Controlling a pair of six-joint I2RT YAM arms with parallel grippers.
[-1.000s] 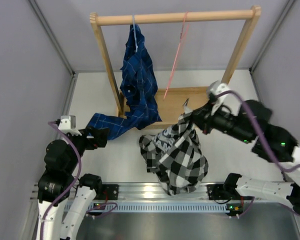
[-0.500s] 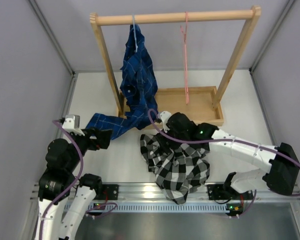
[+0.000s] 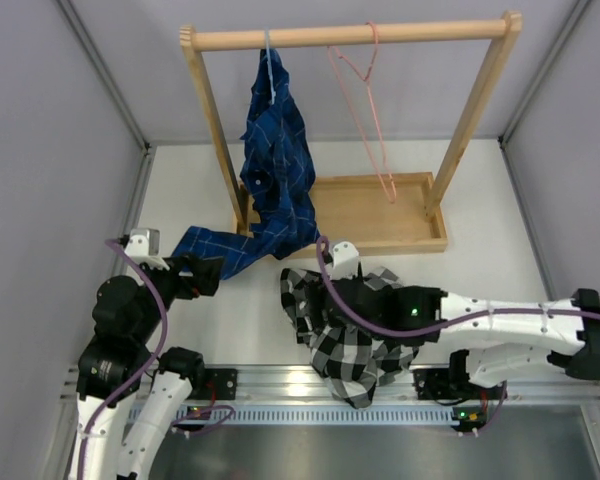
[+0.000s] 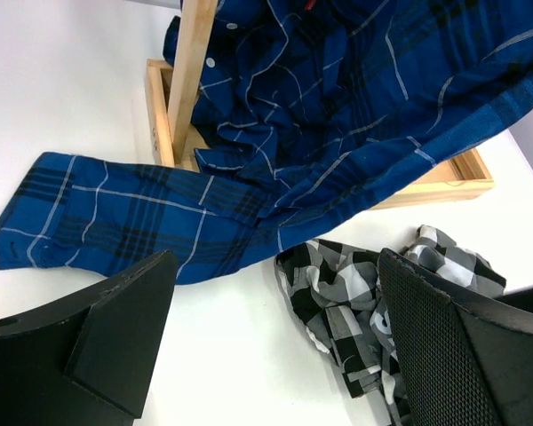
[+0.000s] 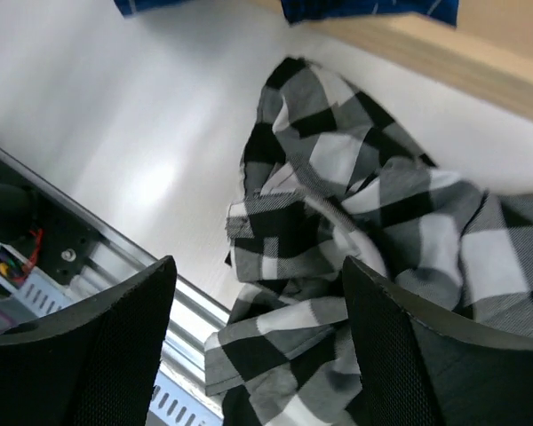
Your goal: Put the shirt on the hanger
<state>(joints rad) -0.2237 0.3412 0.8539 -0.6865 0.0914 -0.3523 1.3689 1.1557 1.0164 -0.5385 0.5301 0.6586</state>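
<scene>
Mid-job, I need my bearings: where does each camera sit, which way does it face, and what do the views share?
Top external: above and behind the bases, looking down at the table, rack, hanger, left arm and right arm.
Left wrist: high above the table's left, facing the blue shirt and rack base; left gripper open, at the bottom corners.
Right wrist: over the shirt, looking down toward the near rail; right gripper open, at the bottom.
Shared: the shirt shows in all three.

The shirt (image 3: 355,335) lies on the table (image 3: 490,275) before the tray (image 3: 345,205), with the hanger (image 3: 368,120) on the rail (image 3: 430,32) behind.
</scene>
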